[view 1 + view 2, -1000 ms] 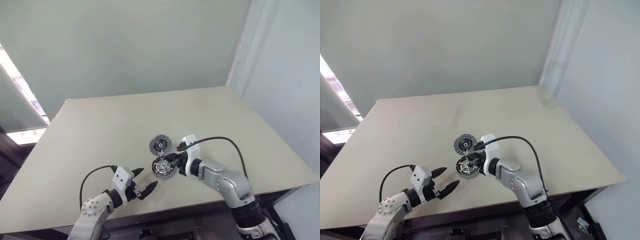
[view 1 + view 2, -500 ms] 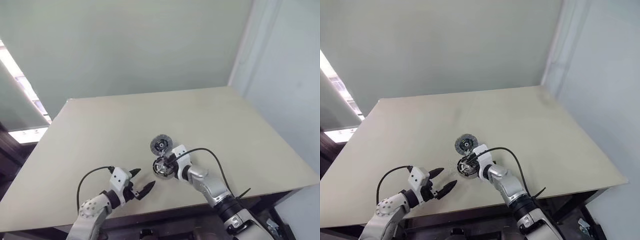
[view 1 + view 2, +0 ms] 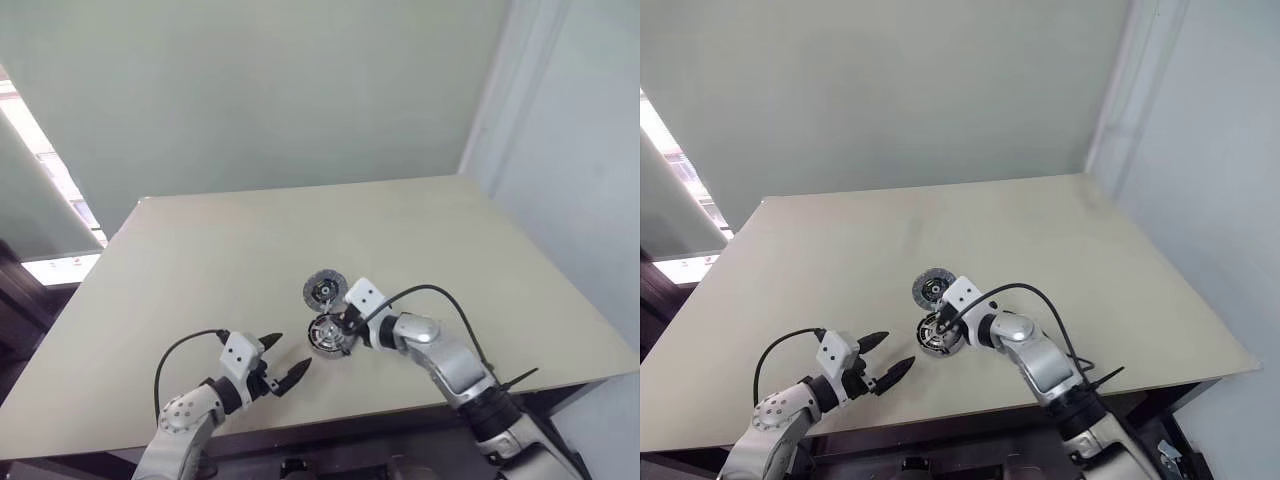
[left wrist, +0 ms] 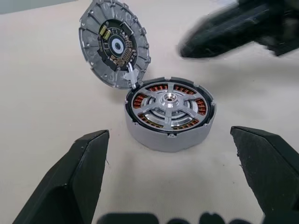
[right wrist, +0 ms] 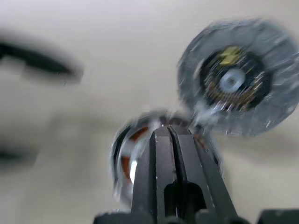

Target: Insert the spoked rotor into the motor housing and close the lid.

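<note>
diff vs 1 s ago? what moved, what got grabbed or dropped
The right gripper swung round at the motor housing, its wrist rolling; fingers together, nothing seen in them. Nothing was picked up or dropped. Unchanged: the spoked rotor sits in the housing, the lid stands open, the left gripper hovers open.

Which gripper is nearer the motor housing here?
The right. The right gripper sits at the housing's edge, beside the raised lid, fingers together. The left gripper hangs open on the near side of it, a clear gap away.
</note>
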### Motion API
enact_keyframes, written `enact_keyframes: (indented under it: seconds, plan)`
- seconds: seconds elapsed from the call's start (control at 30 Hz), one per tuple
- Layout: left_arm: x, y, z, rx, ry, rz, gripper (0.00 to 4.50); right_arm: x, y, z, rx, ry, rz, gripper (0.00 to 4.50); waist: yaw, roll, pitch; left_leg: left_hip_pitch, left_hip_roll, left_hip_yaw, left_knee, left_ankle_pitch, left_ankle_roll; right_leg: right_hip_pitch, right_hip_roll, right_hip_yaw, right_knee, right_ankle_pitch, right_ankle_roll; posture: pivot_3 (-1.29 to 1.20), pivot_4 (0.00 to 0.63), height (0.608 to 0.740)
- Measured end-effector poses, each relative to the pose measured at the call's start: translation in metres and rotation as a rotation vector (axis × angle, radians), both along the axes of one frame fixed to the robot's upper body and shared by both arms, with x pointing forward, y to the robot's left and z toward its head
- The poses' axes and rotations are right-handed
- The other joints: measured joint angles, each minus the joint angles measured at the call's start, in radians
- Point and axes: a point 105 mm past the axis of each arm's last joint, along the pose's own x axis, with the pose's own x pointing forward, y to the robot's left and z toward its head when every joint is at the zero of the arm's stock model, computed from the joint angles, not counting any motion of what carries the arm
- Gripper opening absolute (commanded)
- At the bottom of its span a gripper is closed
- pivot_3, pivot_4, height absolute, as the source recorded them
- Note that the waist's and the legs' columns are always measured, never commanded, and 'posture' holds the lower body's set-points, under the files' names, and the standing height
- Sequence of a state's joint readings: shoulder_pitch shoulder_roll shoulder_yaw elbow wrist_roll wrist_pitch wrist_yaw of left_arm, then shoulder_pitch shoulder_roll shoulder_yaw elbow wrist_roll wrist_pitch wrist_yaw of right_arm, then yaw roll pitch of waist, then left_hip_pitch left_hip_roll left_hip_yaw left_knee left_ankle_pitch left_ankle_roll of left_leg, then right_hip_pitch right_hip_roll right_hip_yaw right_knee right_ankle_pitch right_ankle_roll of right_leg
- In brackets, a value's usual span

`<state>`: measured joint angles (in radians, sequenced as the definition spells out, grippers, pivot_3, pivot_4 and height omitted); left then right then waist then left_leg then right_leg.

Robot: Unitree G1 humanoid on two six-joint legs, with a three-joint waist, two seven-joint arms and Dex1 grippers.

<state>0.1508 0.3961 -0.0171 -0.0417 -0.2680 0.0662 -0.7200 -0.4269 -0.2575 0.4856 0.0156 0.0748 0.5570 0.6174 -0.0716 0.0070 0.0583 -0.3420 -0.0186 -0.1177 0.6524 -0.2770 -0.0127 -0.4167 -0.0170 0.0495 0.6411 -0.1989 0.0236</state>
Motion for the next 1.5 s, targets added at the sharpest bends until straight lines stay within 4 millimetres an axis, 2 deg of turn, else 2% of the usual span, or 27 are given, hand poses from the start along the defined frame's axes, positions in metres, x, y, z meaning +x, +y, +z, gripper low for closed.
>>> enact_keyframes:
  seconds: [0.17,0.37,0.63,0.93,1.13,1.5]
  plan:
    - [0.001,-0.001,-0.001,0.000,0.005,-0.003,4.50,-0.018,-0.015,-0.014,-0.183,0.036,0.107,2.39,0.000,0.000,0.000,0.000,0.000,0.000,0.001,0.000,0.000,0.000,0.000,-0.001,0.000,0.000,-0.001,0.00,0.000,0.740]
    - [0.000,-0.002,-0.003,-0.001,0.011,-0.011,4.50,-0.022,-0.020,-0.013,-0.304,-0.013,0.197,4.47,0.000,-0.001,0.000,0.000,0.000,0.000,0.001,0.000,0.000,0.000,0.000,-0.001,0.000,0.000,-0.001,0.00,0.000,0.740]
    - [-0.001,-0.003,-0.004,-0.003,0.016,-0.016,4.50,-0.018,-0.021,-0.002,-0.423,-0.070,0.285,4.47,0.000,-0.001,0.000,0.000,0.000,-0.001,0.001,0.000,0.000,0.000,0.000,-0.002,0.000,0.000,0.000,0.00,0.000,0.740]
    - [-0.001,-0.004,-0.006,-0.006,0.021,-0.018,4.50,-0.024,-0.003,0.003,-0.484,-0.112,0.488,4.47,0.000,-0.001,0.000,0.000,0.000,-0.001,0.001,0.000,0.000,0.000,0.000,-0.002,0.000,0.000,0.001,0.00,0.000,0.740]
    - [-0.002,-0.006,-0.007,-0.008,0.023,-0.019,4.50,-0.023,0.003,-0.010,-0.551,-0.116,0.555,4.47,0.001,-0.001,0.000,0.000,0.000,-0.002,0.001,0.000,0.000,0.000,0.000,-0.003,0.000,0.001,0.001,0.00,0.000,0.740]
    - [-0.003,-0.007,-0.008,-0.007,0.023,-0.019,4.50,-0.012,0.005,-0.029,-0.602,-0.121,0.536,4.47,0.001,-0.001,0.000,0.000,0.000,-0.002,0.001,0.000,0.000,0.000,0.000,-0.003,0.001,0.001,0.001,0.00,0.000,0.740]
